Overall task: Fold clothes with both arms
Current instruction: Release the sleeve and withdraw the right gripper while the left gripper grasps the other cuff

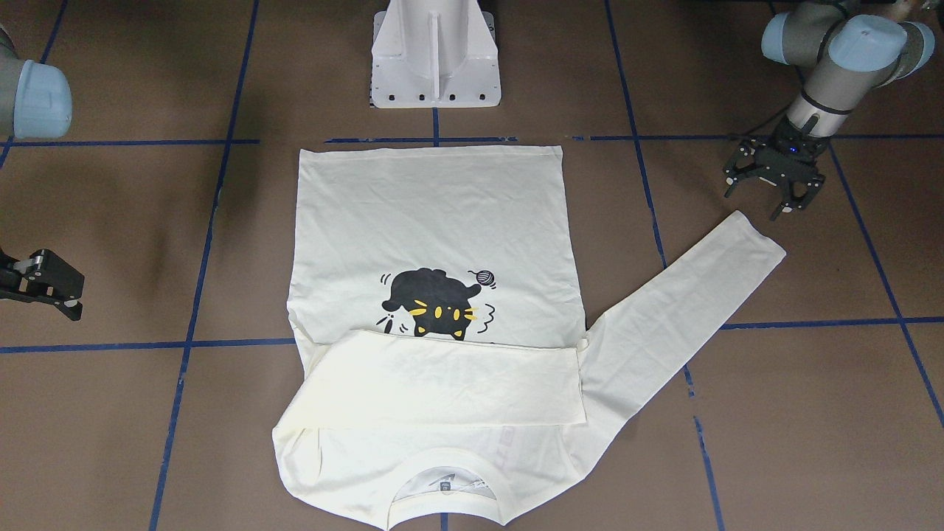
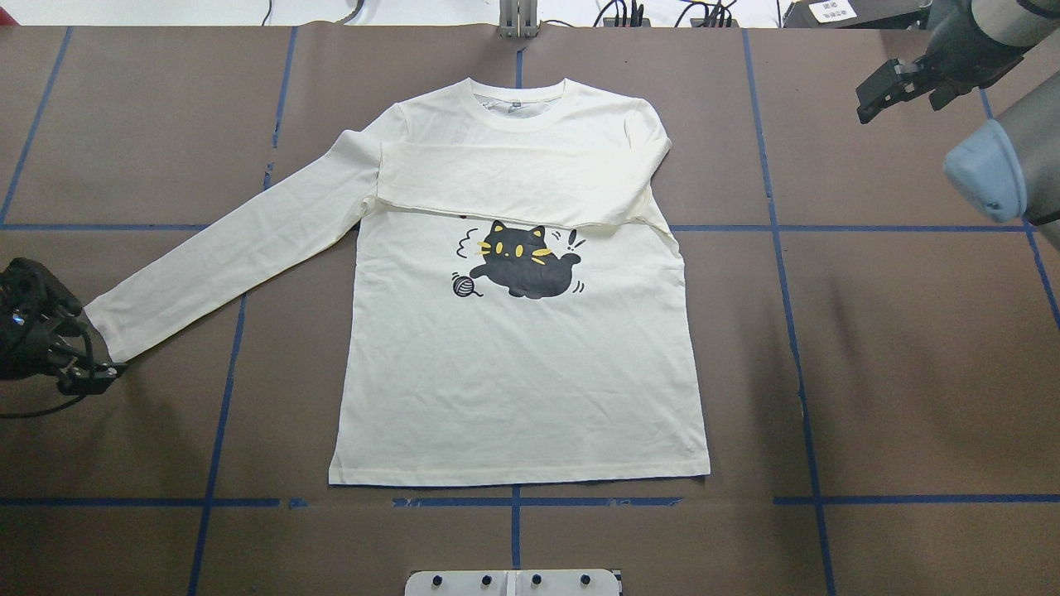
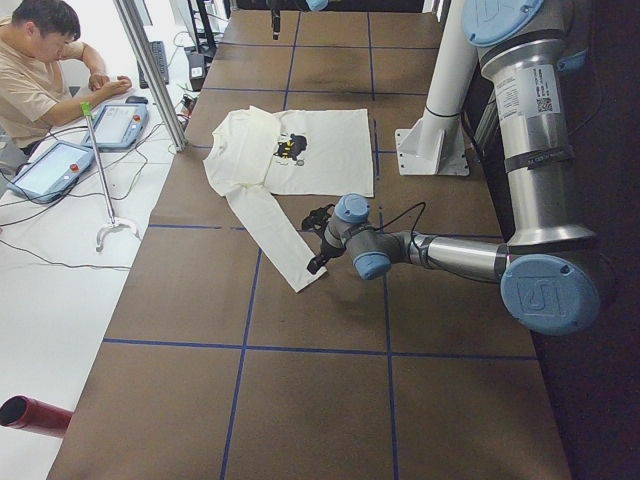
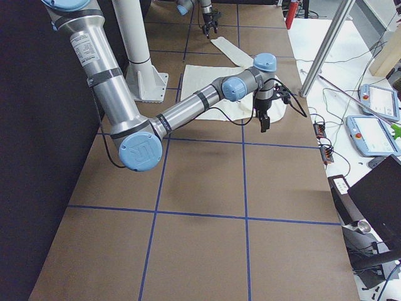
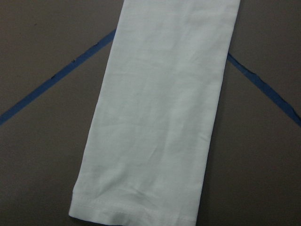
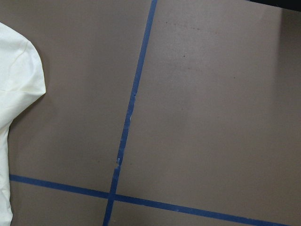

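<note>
A cream long-sleeved shirt [image 2: 513, 372] lies flat on the brown table [image 2: 911, 372], with its black cat print [image 2: 526, 265] facing up. The folded sleeve [image 2: 513, 186] lies across the chest, and the outstretched sleeve [image 2: 240, 248] runs diagonally towards the robot's left. The left gripper [image 1: 759, 198] sits just beyond the cuff [image 5: 131, 207] — fingers spread, holding nothing. The right gripper [image 1: 63, 286] is well apart from the cloth, over bare table — fingers also apart and empty.

Brown table [image 2: 911, 372] gridded with blue tape [image 2: 580, 502], white desk [image 3: 60, 300] alongside.
</note>
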